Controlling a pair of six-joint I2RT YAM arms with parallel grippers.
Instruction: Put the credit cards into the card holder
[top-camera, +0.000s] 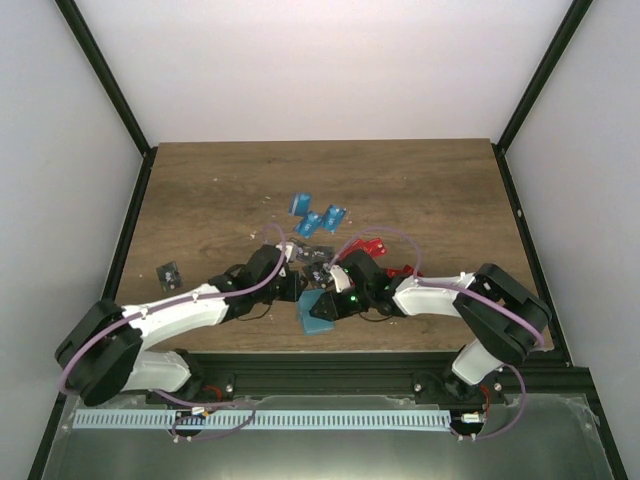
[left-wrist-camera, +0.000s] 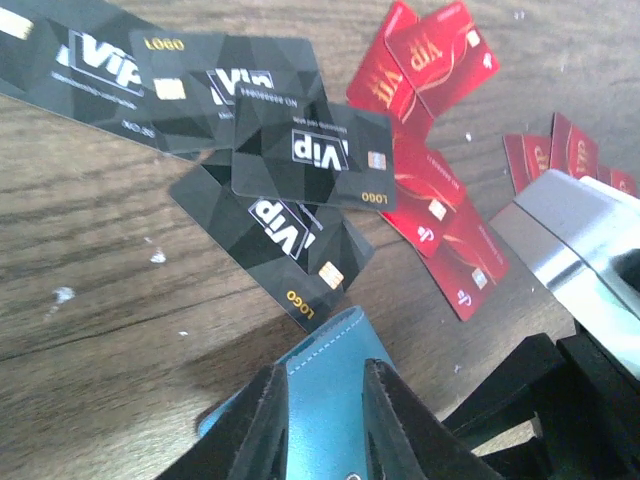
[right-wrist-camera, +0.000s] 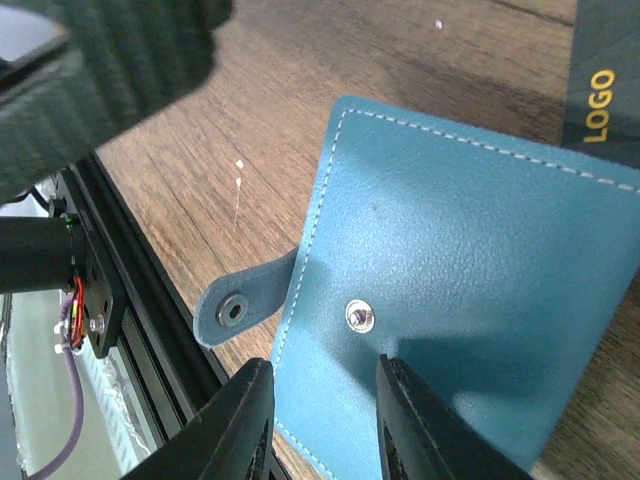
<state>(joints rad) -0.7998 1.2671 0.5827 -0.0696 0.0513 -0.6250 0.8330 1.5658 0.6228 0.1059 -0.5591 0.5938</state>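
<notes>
The teal card holder (top-camera: 318, 312) lies near the table's front edge, between both grippers. My left gripper (left-wrist-camera: 325, 420) stands over it with jaws apart. The holder's face (left-wrist-camera: 328, 370) shows between the fingers, and its far end looks slightly raised off the wood. My right gripper (right-wrist-camera: 320, 420) is also open over the holder (right-wrist-camera: 470, 250): one finger is at the edge, the other on the face beside the snap stud (right-wrist-camera: 360, 316). The strap (right-wrist-camera: 232, 310) hangs unfastened. Black cards (left-wrist-camera: 300, 150) and red cards (left-wrist-camera: 440, 200) lie just beyond. Blue cards (top-camera: 318, 215) lie farther back.
One black card (top-camera: 170, 272) lies alone at the left. More red cards (top-camera: 400, 270) sit by the right arm. The right arm's body (left-wrist-camera: 590, 250) crowds the left gripper's right side. The black frame rail (right-wrist-camera: 120, 290) runs along the table's front edge, close to the holder.
</notes>
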